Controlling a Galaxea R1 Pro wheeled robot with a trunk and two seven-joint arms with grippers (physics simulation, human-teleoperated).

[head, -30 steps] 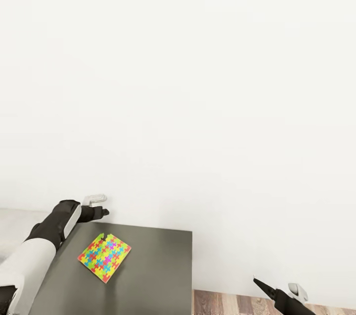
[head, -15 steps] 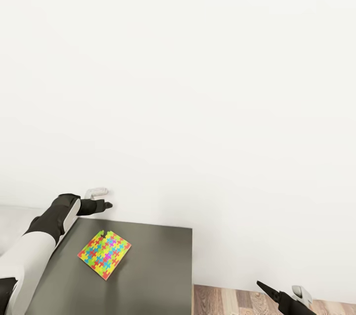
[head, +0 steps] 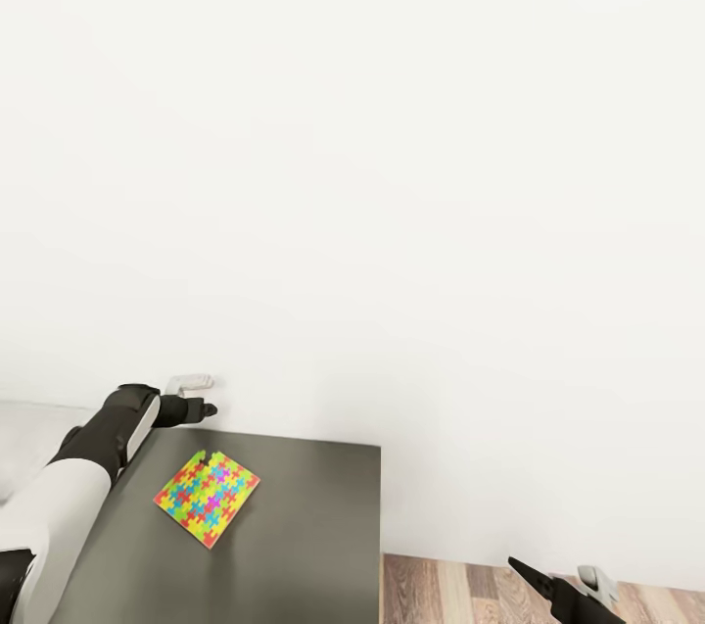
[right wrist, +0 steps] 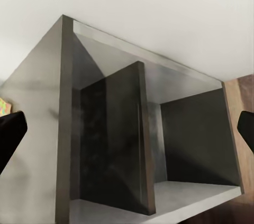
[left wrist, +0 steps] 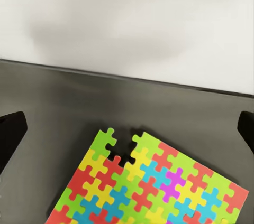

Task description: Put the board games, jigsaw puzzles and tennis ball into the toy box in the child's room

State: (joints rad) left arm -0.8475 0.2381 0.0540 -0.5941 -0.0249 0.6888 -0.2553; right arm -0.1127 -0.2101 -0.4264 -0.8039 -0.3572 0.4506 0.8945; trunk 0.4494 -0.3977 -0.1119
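The puzzle (head: 207, 498) lies flat on the tabletop (head: 304, 546). The left pincer (left wrist: 127, 129) hangs above it, spread wide. The right pincer (right wrist: 127, 129) is wide too.

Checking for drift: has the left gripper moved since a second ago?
Yes. The left gripper came down a little, back toward the jigsaw puzzle.
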